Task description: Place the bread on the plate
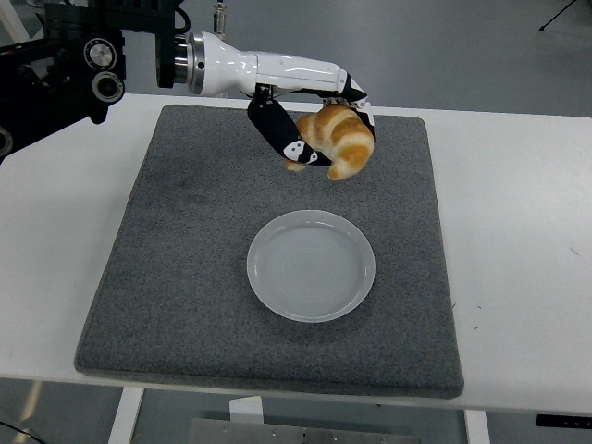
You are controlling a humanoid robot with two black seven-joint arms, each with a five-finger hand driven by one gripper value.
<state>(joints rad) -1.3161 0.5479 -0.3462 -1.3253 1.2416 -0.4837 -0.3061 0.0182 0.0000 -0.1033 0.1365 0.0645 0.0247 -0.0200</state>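
Black metal fills the upper left corner, where the left arm (83,65) comes in over the white table (518,213) and narrows into a white forearm reaching toward the middle. At its end the left hand (310,125) has its fingers (277,134) curled around the bread (338,139), a golden croissant: dark digits wrap its near side and others fold over its top, so the bread is pinched between them, lifted clear of the grey mat (185,259) above the mat's far edge.

Nearer than the hand lies the plate (311,265), round, pale and bare, sitting flat near the mat's centre. What the coming move turns on is this offset: the plate lies toward the camera from the bread and slightly left of it, well apart and lower. The croissant's long axis runs slantwise, one tip pointing down toward the plate, the other poking out below the dark finger at the left. My reading is that the hand needs to travel toward the near edge and descend before any release.

No right arm shows anywhere at the right side.
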